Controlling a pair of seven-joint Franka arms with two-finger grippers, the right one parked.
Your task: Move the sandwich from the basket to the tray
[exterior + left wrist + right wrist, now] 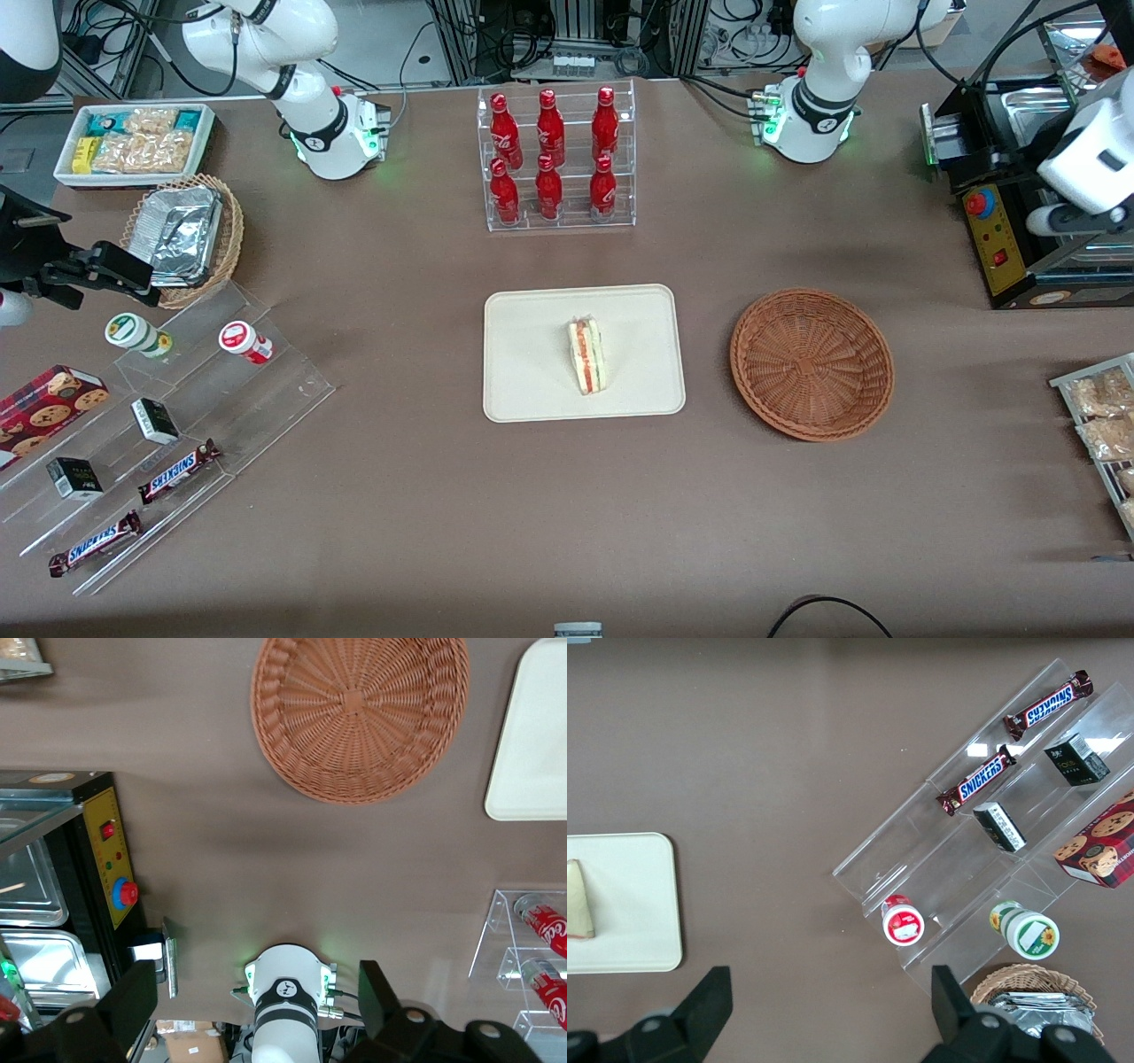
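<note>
The sandwich [586,356], a pale wedge with red-orange and green filling, lies in the middle of the cream tray [523,390]; one corner of it shows in the right wrist view [578,900]. The reddish-brown wicker basket [811,363] stands beside the tray toward the working arm's end, with nothing in it [359,713]. My gripper [257,997] hangs high over the table's working-arm end, near the black display case [1067,217]. It is open, its fingers [133,1001] are wide apart, and it holds nothing. An edge of the tray [532,744] shows in the left wrist view.
A clear rack of red bottles [556,159] stands farther from the camera than the tray. A black case with a red button [1001,239] and a rack of snack bags [1103,416] are at the working arm's end. Acrylic steps with candy bars [159,425], a tan basket [182,239] and a white bin [133,142] lie toward the parked arm's end.
</note>
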